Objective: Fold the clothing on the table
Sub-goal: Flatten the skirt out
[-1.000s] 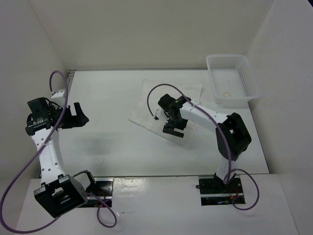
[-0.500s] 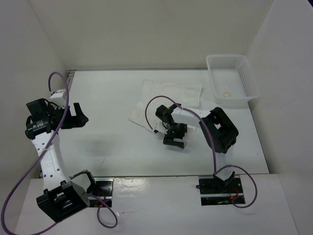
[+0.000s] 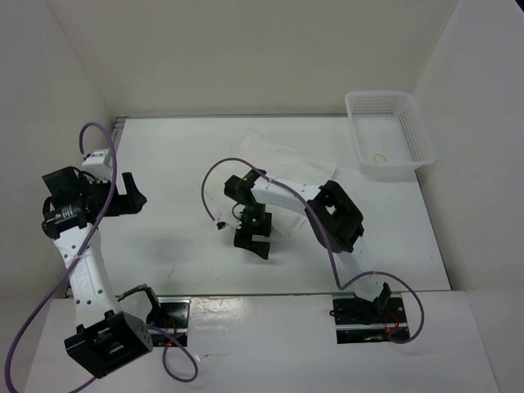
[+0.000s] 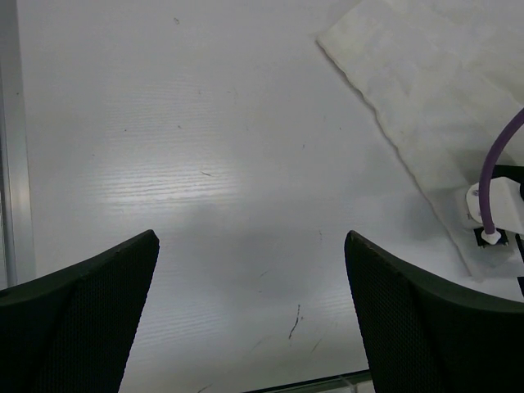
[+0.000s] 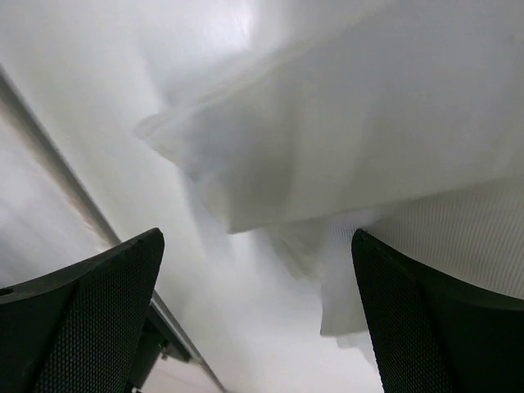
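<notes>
I count two arms, the left arm [image 3: 82, 254] out by the left wall and the right arm [image 3: 286, 192] stretched in toward the middle, each trailing one purple cable [image 3: 98, 139]. There is one piece of clothing [image 3: 282, 157], one white mesh basket [image 3: 389, 131] and one small ring [image 3: 379, 157] lying in the basket.

The clothing lies partly folded and rumpled on the table [image 3: 180, 164], in the far middle, left of the basket and apart from it. One corner points toward the far wall. The stretch that shows runs aslant from that corner down to the right, toward the basket. Its near part is hidden under the right arm, so I cannot tell its full long axis. From the left wrist its edge cuts diagonally across the upper right, with faint lengthwise lines in the cloth.

The left gripper [image 3: 137, 190] hangs over bare table well left of the clothing, fingers wide apart with nothing between them. The right gripper [image 3: 252, 244] is at the near left of the clothing, its fingers [image 5: 82, 327] also spread wide. Its own camera shows blurred white cloth beyond them, not pinched.

The table is matte white, with a thin metal rail [image 4: 12, 164] along its left edge. Plain white walls [image 3: 246, 57] close it in on three sides, and the basket sits in the far right corner.
</notes>
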